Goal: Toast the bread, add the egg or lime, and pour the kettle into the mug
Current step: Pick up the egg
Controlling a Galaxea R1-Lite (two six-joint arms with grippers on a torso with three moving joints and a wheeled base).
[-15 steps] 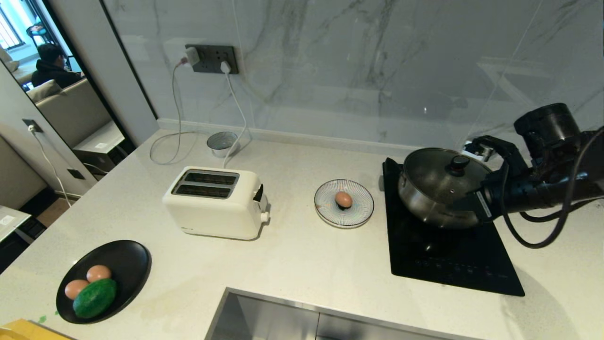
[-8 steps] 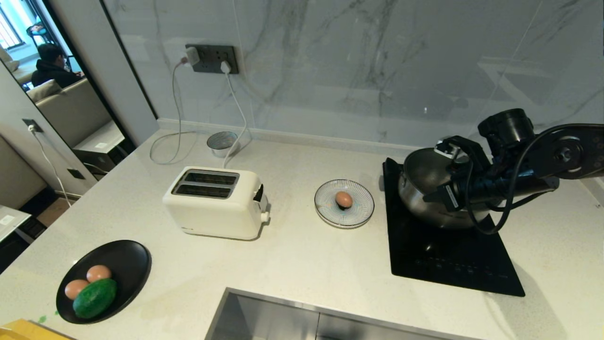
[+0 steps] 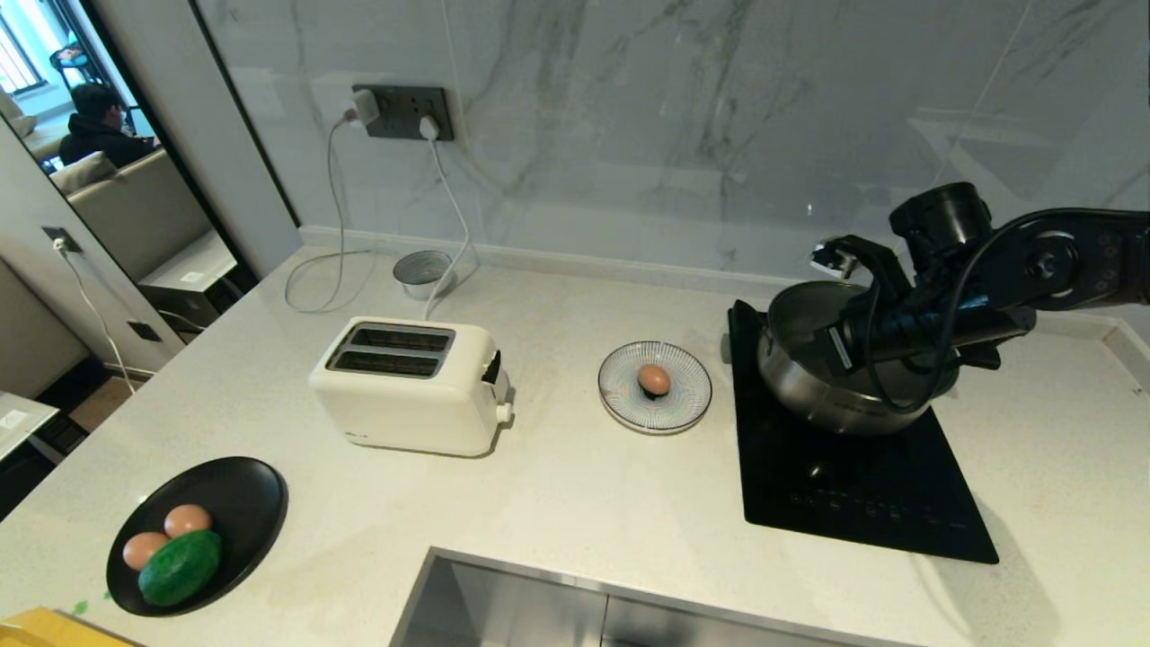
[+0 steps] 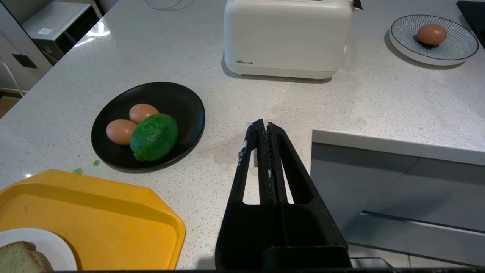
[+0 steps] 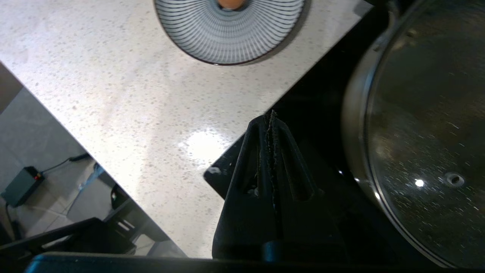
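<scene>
Bread [image 4: 17, 258] sits at the lower left corner of the left wrist view, on a white plate [image 4: 57, 250] on the orange tray [image 4: 113, 223]; only its edge shows, and it is out of the head view. Toaster [image 3: 409, 385], left of centre in the head view, has both slots empty, so toasting is not yet done.

Single egg [image 3: 654, 379] sits on the striped plate [image 3: 696, 400] at frame centre. Lime [image 3: 181, 566] lies with two paired eggs [image 3: 166, 535] on the black plate [image 3: 256, 499] at lower left. Kettle and mug: not in any view.

Right gripper [image 5: 272, 117] hangs over the edge of the black hob [image 3: 862, 503], just beside the lidded steel pot [image 3: 809, 395] at right of frame; fingers pressed together, holding nothing. Left gripper [image 4: 261, 127] sits low over the near worktop [image 3: 575, 485] edge, fingers together too, empty.

Judgement: the step in hand looks like a reach or reposition of the right arm, target unclear. To do it well:
- keep the arm above the pot lid so it doesn't knock it
- part the fingers before closing in on anything
- if the egg is the target, come from above and squeeze lightly, since it rolls and cracks
- bread is on the left side, so the left arm suits it better; grip by the crust and drop it straight into a slot.
</scene>
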